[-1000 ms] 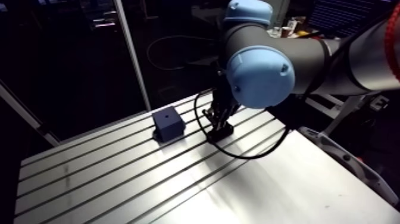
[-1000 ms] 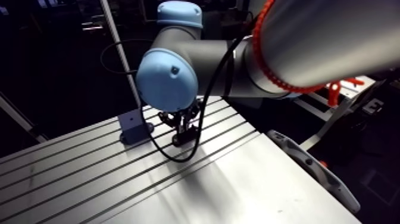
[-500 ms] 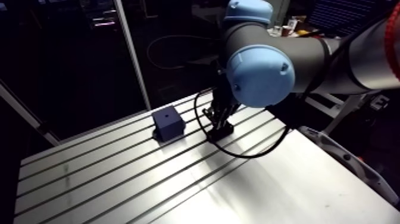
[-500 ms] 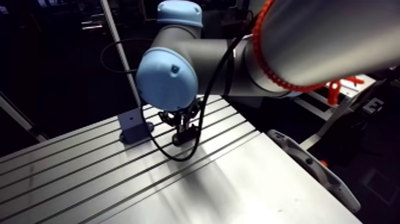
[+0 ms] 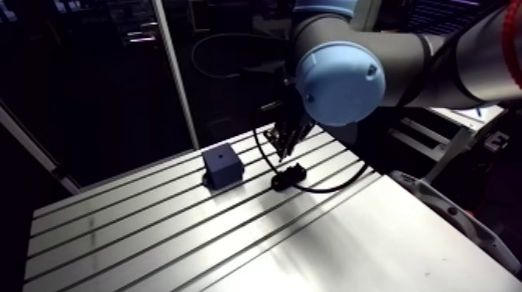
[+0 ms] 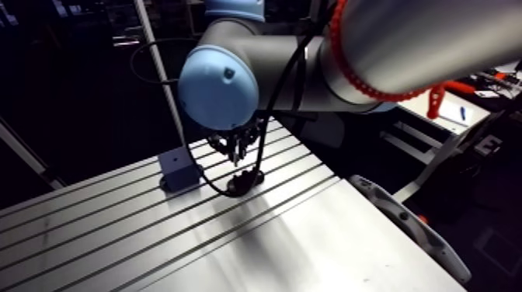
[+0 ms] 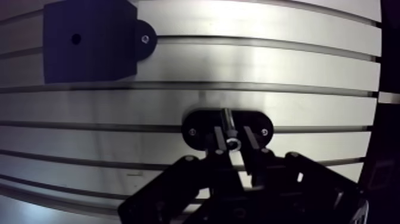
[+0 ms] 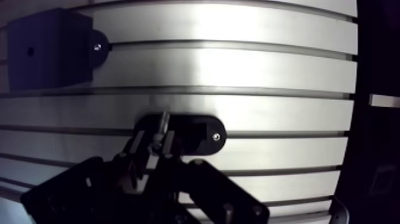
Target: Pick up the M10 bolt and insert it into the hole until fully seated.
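Centre frame in the arm view, narrow jaws pinch the bolt point(image 7: 228, 128) just above its black holder point(image 7: 199, 122) on the surface point(image 5: 155, 233) — stiff, slick steel, probably best gripped near the head — block point(image 5: 220, 165) to its left.

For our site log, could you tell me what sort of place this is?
Probably a robotics lab bench: a slotted aluminium table, a dark blue block with a hole, and a black two-finger gripper holding a metal bolt.
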Robot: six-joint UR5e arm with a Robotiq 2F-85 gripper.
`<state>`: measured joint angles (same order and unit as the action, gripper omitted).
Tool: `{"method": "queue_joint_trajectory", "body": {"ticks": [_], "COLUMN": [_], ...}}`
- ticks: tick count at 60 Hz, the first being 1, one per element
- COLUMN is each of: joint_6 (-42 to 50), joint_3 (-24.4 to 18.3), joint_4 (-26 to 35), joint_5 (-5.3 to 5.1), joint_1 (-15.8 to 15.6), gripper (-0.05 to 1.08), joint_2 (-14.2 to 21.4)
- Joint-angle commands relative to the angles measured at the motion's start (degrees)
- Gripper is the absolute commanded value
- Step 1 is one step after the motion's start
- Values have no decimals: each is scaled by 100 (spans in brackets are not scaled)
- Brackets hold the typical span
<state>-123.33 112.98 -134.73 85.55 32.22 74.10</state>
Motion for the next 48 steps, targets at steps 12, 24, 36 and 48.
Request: {"method": "queue_joint_trajectory", "body": {"ticks": [12, 24, 36, 48], "joint_6": [170, 501, 946, 1169], "joint_3": [-517, -958, -1613, -1961], "joint_4": [664, 1364, 2330, 2782], "joint_5": [0, 41, 396, 551], "joint_1": [-189, -315, -722, -950], "gripper": [105, 106, 106, 106], "joint_2": [133, 162, 16, -107]}}
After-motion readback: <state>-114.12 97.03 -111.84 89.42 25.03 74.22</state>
